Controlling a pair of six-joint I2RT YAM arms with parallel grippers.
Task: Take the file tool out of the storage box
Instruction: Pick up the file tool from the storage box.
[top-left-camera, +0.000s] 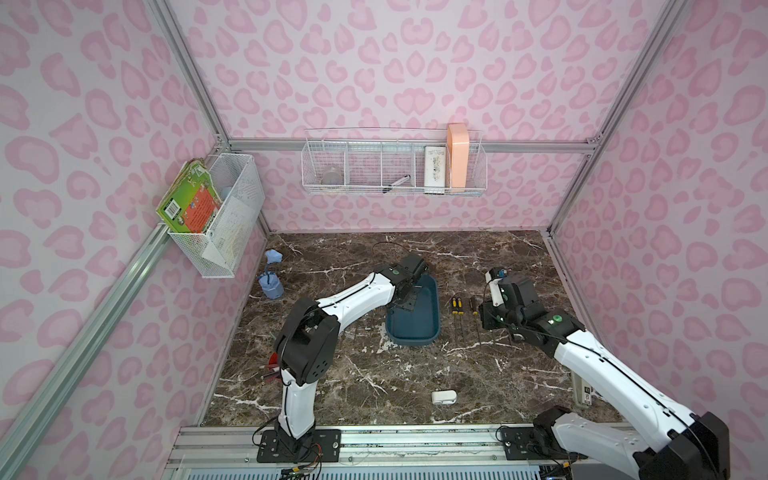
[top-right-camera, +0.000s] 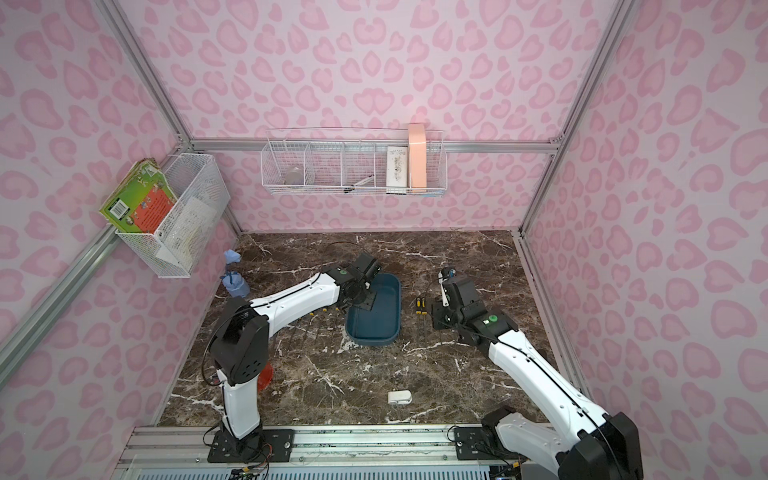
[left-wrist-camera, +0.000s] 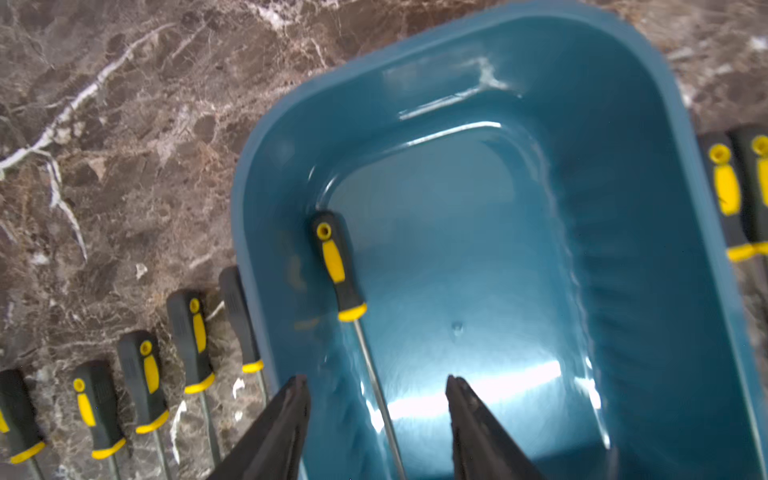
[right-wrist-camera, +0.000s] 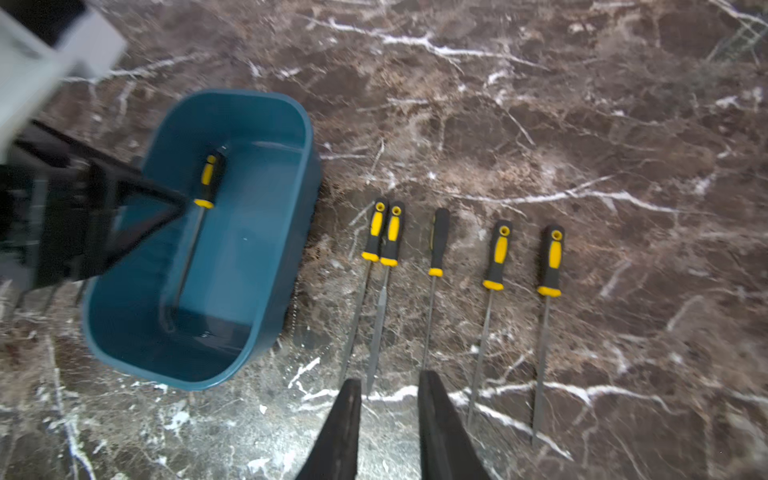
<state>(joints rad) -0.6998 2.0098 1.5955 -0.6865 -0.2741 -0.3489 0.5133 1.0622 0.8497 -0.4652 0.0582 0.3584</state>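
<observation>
Reaching down into the storage box (left-wrist-camera: 623, 174) with my left gripper (left-wrist-camera: 376, 380), I see one file tool (left-wrist-camera: 338, 270) lying flat on the bottom. It lies close to one long wall. Its black and yellow handle is near a round corner, and its thin metal rod points back toward me.

My left jaws are partly open and hold nothing. One jaw is on each side of the rod. I cannot tell if they touch the bottom of the box.

I think the file is light and stiff. The rod looks thin and smooth, so it could slip or roll when I pinch it. The handle is fatter and looks like rubber, so the best place to hold is there, or on the rod right next to it. The box bottom is shiny, so the file may slide away if I push it.

My right gripper (right-wrist-camera: 390, 380) is above the table (right-wrist-camera: 582, 124) beside the box, jaws a little apart and empty. The other files (right-wrist-camera: 498, 253) lie there in a row.
</observation>
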